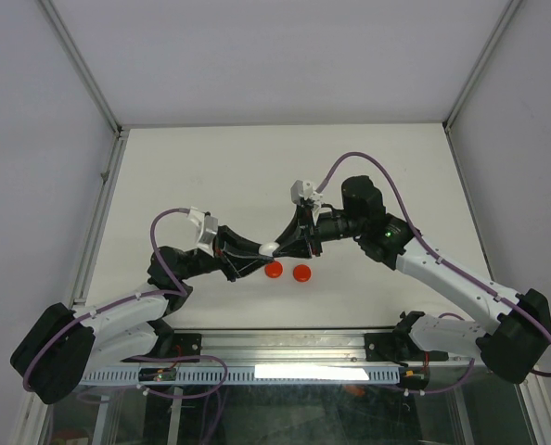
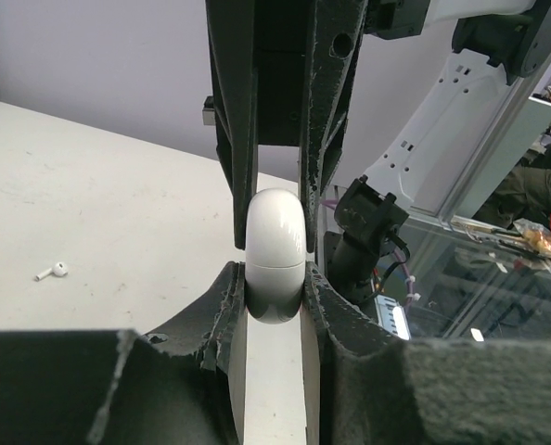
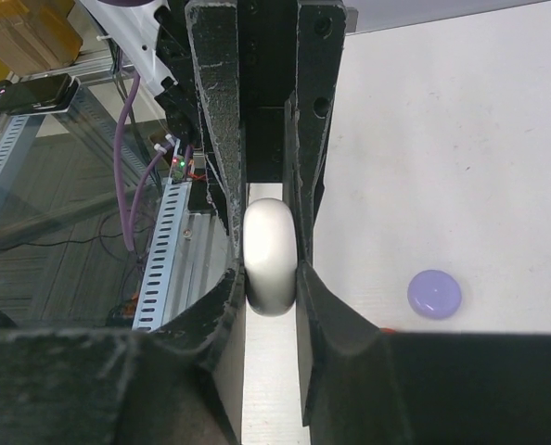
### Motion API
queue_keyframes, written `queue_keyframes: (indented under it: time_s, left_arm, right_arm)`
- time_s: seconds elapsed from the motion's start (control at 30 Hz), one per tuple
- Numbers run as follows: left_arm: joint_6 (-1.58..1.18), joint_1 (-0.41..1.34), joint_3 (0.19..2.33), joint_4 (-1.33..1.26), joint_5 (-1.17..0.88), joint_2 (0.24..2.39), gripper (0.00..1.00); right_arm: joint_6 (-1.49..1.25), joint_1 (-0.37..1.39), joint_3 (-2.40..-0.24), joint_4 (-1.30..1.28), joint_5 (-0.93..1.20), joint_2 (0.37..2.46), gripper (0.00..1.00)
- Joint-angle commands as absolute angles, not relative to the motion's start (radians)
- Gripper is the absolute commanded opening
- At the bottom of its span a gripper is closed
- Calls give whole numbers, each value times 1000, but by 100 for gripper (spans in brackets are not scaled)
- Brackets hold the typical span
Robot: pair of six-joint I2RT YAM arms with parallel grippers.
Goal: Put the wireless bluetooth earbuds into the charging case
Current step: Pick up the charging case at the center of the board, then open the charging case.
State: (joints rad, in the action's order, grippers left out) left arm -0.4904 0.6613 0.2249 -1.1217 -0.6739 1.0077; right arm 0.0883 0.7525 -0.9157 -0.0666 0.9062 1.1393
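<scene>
Top view, left to right: left gripper (image 1: 254, 257), charging case (image 1: 269, 247), right gripper (image 1: 291, 243), all held above the table (image 1: 211, 167) near its centre. Both grippers are clenched on the charging case, one at each end. The wrist views show their pads pressed against its sides.

Step in hand, we judge: opening the case, since its seam (image 2: 275, 264) reads shut. To do this well, we would anchor one half with one gripper. The other gripper should swing its half about the hinge, not pull straight. Neither grip should bridge the seam. We cannot tell which half is the lid.

Orientation: the long axis runs 8 to 2 o'clock in the top view, a rounded end in each gripper. Two earbuds (image 2: 51, 271) lie on the table at 9 o'clock of the case in the left wrist view. The fully visible one's stem points to 8 o'clock.
</scene>
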Motion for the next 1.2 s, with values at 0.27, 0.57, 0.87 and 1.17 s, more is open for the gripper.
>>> queue_keyframes:
  time_s: [0.27, 0.57, 0.87, 1.17]
  left_arm:
    - [-416, 663, 255, -1109, -733, 959, 0]
    - [-399, 664, 255, -1085, -758, 941, 0]
    - [-360, 664, 245, -1037, -743, 916, 0]
    - [-348, 663, 206, -1027, -646, 906, 0]
  right_arm:
    - [77, 755, -957, -4, 819, 1114, 46]
    - [63, 756, -959, -5, 724, 1102, 47]
    - [41, 755, -973, -37, 632, 1114, 47]
    - [29, 755, -986, -65, 619, 1140, 50]
